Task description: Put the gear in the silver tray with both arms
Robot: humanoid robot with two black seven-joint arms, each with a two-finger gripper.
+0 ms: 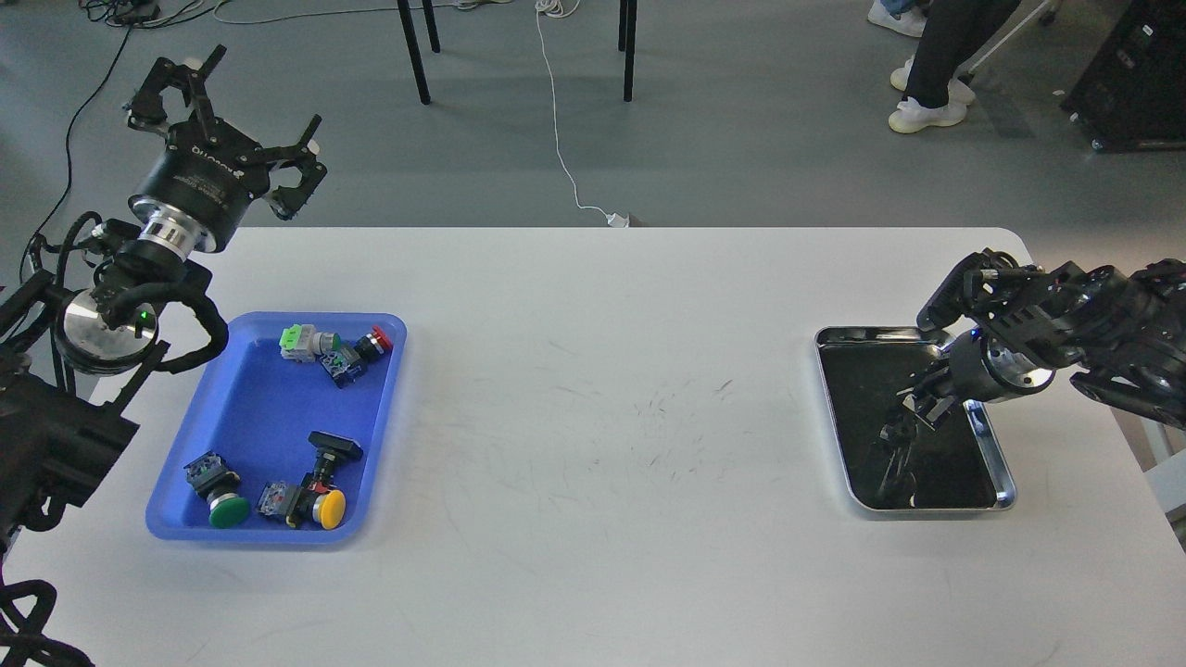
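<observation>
Two arms in play, and they're sitting at opposite ends of the table [602,371]. My left gripper [222,120] is raised up past the far-left corner with its fingers spread wide apart, holding nothing. Below it and a bit toward me is the blue tray [241,408], where all the gear is: push-button switches, including a green-capped one [222,505], a yellow-capped one [324,505] and a red-capped one [375,341]. The silver tray [1005,482] is way off to the right of that claw, long axis running away from me. My right gripper [927,398] is already low over it, but it's dark against the shiny floor, so I can't tell if it's apart or together. Left arm is clearly nearer the parts, so I'd guess it grabs first.
</observation>
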